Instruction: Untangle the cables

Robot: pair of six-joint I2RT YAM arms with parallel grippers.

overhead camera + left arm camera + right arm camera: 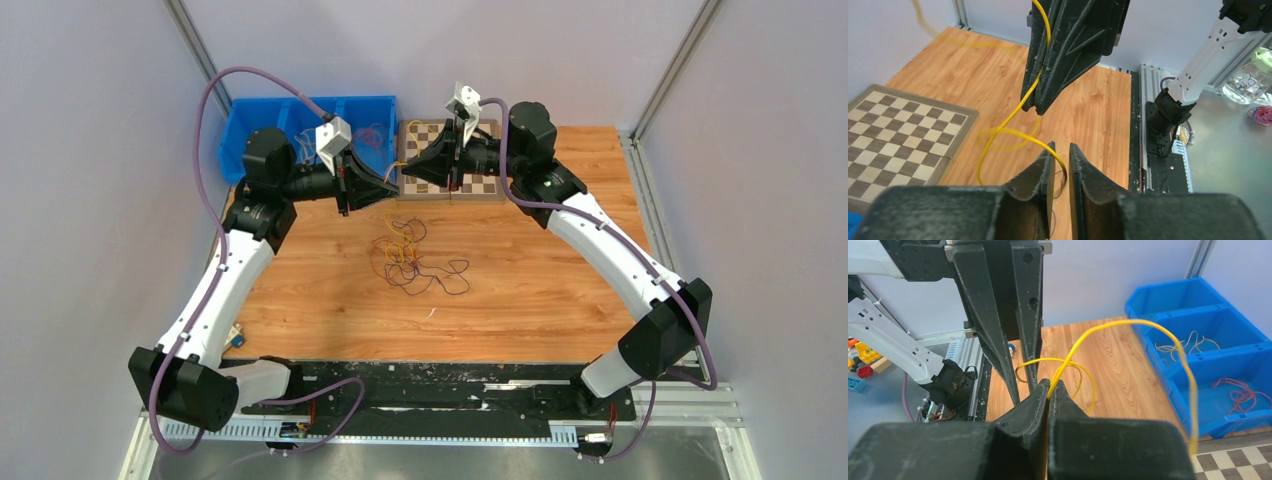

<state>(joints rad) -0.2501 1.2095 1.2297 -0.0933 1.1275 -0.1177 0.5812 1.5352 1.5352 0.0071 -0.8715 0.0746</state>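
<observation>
Where the light-brown wooden tabletop [560,270] reaches its far edge, a blue plastic compartment bin [240,130] sits left of a brown-and-cream chessboard [485,186], and both arms' tips hang close together near the join. Mid-table lies a loose tangle of thin yellow, orange and dark cables [415,262]. The right gripper [1049,389] is pinched tight on a thin yellow cable [1138,325] held off the wood; the left gripper [1062,150] has jaws narrowly parted, that strand curling into the gap.

left arm [235,275], right arm [600,235]: white shells, black joints | hoses [245,70]: lilac | gripper fingers [1030,185]: matte black
</observation>
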